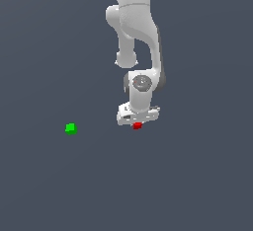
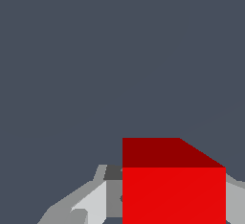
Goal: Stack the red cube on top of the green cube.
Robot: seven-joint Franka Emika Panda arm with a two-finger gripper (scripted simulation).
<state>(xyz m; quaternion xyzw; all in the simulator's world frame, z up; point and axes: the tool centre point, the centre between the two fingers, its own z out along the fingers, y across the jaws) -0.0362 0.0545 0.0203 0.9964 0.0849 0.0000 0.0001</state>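
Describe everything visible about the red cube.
The red cube is tiny, plain, bright red and flat-shaded, with sharp edges and no markings. It sits directly under the white claw, far smaller than it. In the wrist view it fills the space between the grey fingers, which flank both sides; contact looks likely but unconfirmed. It stands apart from the green cube.

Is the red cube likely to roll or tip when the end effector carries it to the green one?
The red cube has flat faces and sharp edges, so it will probably not roll. It looks stiff and solid, unlikely to bend. It sits between the fingers of the end effector, so a squeeze on its flat sides should hold it steady.
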